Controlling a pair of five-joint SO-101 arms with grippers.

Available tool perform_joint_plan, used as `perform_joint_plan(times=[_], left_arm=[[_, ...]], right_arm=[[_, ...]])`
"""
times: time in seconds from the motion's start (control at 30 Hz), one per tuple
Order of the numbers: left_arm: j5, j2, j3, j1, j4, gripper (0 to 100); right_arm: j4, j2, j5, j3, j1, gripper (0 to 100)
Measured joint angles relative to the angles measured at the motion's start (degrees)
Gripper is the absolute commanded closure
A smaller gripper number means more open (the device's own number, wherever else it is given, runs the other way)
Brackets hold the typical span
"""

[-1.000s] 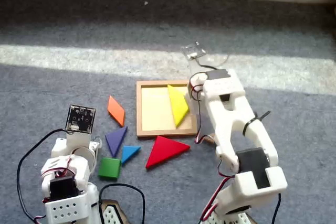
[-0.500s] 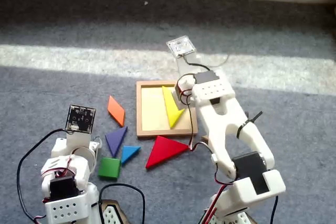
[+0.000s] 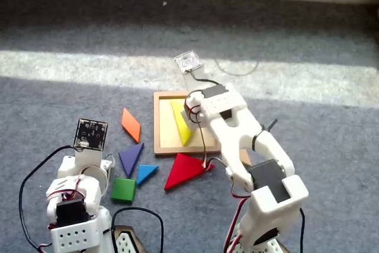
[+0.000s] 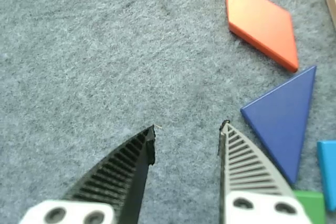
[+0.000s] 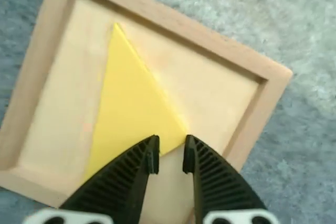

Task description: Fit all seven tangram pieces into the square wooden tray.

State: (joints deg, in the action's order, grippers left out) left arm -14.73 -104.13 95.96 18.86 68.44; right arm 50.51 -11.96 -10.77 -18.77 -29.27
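The square wooden tray [image 3: 157, 124] lies mid-table with a yellow triangle [image 3: 179, 120] inside it. My right gripper [image 3: 188, 117] hangs over the tray's right part. In the right wrist view the right gripper [image 5: 169, 150] is shut on one corner of the yellow triangle [image 5: 131, 108], inside the tray [image 5: 173, 22]. A red triangle [image 3: 185, 169] lies just in front of the tray. Left of the tray lie an orange parallelogram [image 3: 131, 124], a dark blue triangle [image 3: 130, 156], a light blue triangle [image 3: 145, 172] and a green square [image 3: 123, 189]. My left gripper [image 4: 186, 135] stands open above bare carpet beside the dark blue triangle [image 4: 283, 116].
Grey carpet covers the table, with a sunlit band behind the tray. A thin cable [image 3: 237, 70] lies on that band behind the right arm. The orange parallelogram [image 4: 260, 22] is ahead of the left gripper; the green square [image 4: 312, 205] is beside one finger.
The right arm swung left over the tray, and the yellow triangle slid left with it from the tray's right side toward the middle. The left arm stayed still.
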Motion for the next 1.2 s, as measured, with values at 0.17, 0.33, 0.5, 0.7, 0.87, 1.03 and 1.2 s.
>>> perform_joint_plan(times=[0.17, 0.33, 0.5, 0.7, 0.87, 1.03, 1.2], left_arm=[[0.0, 0.0, 0.0, 0.0, 0.0, 79], [0.0, 0.0, 0.0, 0.0, 0.0, 79], [0.0, 0.0, 0.0, 0.0, 0.0, 79], [0.0, 0.0, 0.0, 0.0, 0.0, 79], [0.0, 0.0, 0.0, 0.0, 0.0, 79], [0.0, 0.0, 0.0, 0.0, 0.0, 79], [0.0, 0.0, 0.0, 0.0, 0.0, 79]], right_arm=[[-0.1, 0.0, 1.3, 0.0, -4.3, 91.4], [-0.1, 0.0, 6.2, 0.0, -8.4, 91.4], [-0.1, 0.0, 6.7, 0.0, -9.6, 91.4], [1.8, 2.0, 6.8, -1.1, -10.1, 91.4], [4.8, 11.7, 6.9, -1.1, -12.1, 91.2], [9.3, 22.1, 7.0, -6.4, -12.3, 90.2], [12.0, 26.5, 7.0, -12.8, -14.2, 78.3]])
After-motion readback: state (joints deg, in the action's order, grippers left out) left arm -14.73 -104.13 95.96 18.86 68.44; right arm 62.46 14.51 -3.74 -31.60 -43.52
